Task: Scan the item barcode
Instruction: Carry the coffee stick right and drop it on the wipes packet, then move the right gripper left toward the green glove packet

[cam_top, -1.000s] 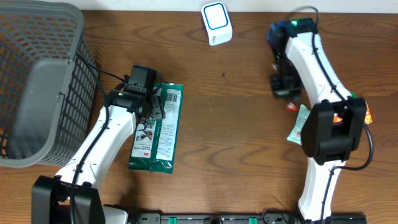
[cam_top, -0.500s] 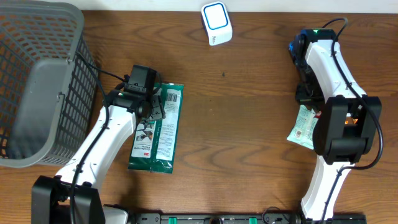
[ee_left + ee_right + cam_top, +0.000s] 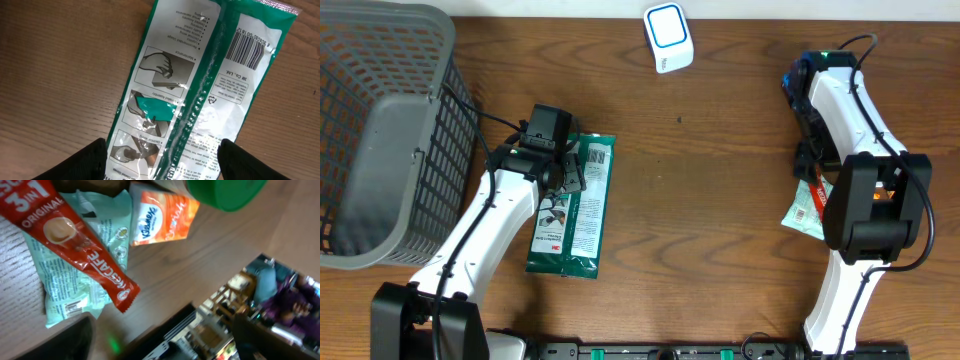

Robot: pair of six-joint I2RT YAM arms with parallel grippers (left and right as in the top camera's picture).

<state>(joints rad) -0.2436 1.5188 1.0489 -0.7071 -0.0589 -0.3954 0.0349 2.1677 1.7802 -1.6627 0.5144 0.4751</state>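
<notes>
A green and white packet (image 3: 570,208) lies flat on the wooden table, printed side up, with its barcode (image 3: 248,50) at the far end. My left gripper (image 3: 163,146) hovers open just above it, one dark finger on each side (image 3: 566,170). My right gripper (image 3: 810,163) is open over a small pile at the right, with nothing between its fingers (image 3: 162,330). The pile holds a red coffee sachet (image 3: 85,245), a pale green packet (image 3: 65,290) and an orange tissue pack (image 3: 162,215). The white and blue scanner (image 3: 667,37) stands at the back centre.
A grey mesh basket (image 3: 380,130) fills the back left corner. A green round lid (image 3: 230,192) shows at the top of the right wrist view. The table's front edge shows beyond the pile in that view, with clutter below it.
My right arm swung from the back centre-right out over the pile at the right, and its jaws went from shut to open. The left arm and green packet stayed put.
</notes>
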